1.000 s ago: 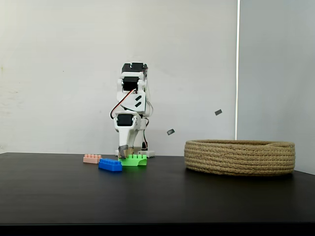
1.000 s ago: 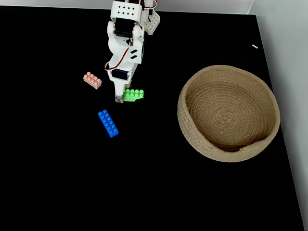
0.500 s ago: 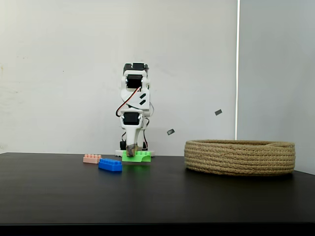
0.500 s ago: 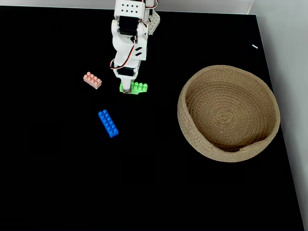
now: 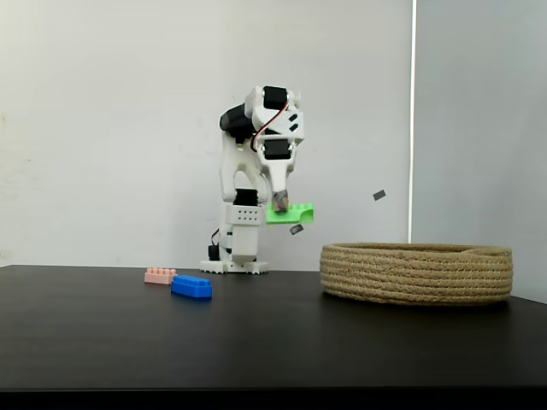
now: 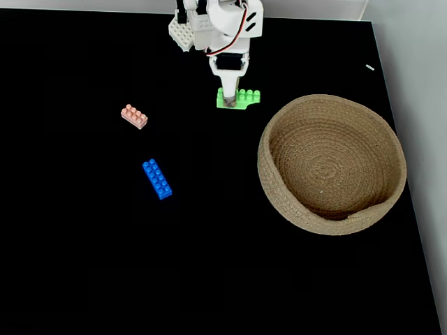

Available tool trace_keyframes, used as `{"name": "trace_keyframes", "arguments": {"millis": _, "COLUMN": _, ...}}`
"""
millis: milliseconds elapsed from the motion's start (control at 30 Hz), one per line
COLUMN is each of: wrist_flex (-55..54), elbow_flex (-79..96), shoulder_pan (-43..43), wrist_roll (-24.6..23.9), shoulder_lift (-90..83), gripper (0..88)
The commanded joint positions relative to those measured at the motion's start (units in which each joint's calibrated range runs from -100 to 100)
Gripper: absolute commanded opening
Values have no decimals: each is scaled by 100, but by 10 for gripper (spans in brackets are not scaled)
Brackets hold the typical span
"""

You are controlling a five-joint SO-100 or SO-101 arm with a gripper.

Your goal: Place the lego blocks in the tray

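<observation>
From the side fixed view, the gripper (image 5: 279, 205) grasps the green brick (image 5: 291, 213) in the air, left of the rope basket (image 5: 416, 272). From above, blue brick (image 6: 157, 179) and pink brick (image 6: 133, 116) lie on the black table (image 6: 84, 265).

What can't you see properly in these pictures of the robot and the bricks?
- Inside of the basket: in the side fixed view its rope wall hides the floor.
- Pink brick: in that view the blue brick covers its right end.
- Hand: from above, the arm hides most of the fingers on the green brick.
- Arm base: the top edge cuts it off from above.
</observation>
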Motion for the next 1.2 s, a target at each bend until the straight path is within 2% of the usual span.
{"name": "trace_keyframes", "arguments": {"millis": 0, "wrist_flex": -254, "elbow_flex": -802, "shoulder_pan": -489, "wrist_roll": -234, "shoulder_lift": -393, "gripper": 2}}
{"name": "trace_keyframes", "arguments": {"millis": 267, "wrist_flex": -1429, "elbow_flex": -1239, "shoulder_pan": -1330, "wrist_roll": -576, "shoulder_lift": 476, "gripper": 3}}
{"name": "trace_keyframes", "arguments": {"millis": 433, "wrist_flex": -2304, "elbow_flex": -1185, "shoulder_pan": -1660, "wrist_roll": -508, "shoulder_lift": 1095, "gripper": 47}}
{"name": "trace_keyframes", "arguments": {"millis": 633, "wrist_flex": -2737, "elbow_flex": -875, "shoulder_pan": -1718, "wrist_roll": -523, "shoulder_lift": 1224, "gripper": 97}}
{"name": "trace_keyframes", "arguments": {"millis": 800, "wrist_flex": -2753, "elbow_flex": -583, "shoulder_pan": -1643, "wrist_roll": -527, "shoulder_lift": 1138, "gripper": 207}}
{"name": "trace_keyframes", "arguments": {"millis": 900, "wrist_flex": -2995, "elbow_flex": -318, "shoulder_pan": -1643, "wrist_roll": -781, "shoulder_lift": 1035, "gripper": 254}}
{"name": "trace_keyframes", "arguments": {"millis": 1033, "wrist_flex": -3270, "elbow_flex": 10, "shoulder_pan": -1619, "wrist_roll": -1128, "shoulder_lift": 931, "gripper": 275}}
{"name": "trace_keyframes", "arguments": {"millis": 1167, "wrist_flex": -3262, "elbow_flex": 83, "shoulder_pan": -1553, "wrist_roll": -1187, "shoulder_lift": 940, "gripper": 273}}
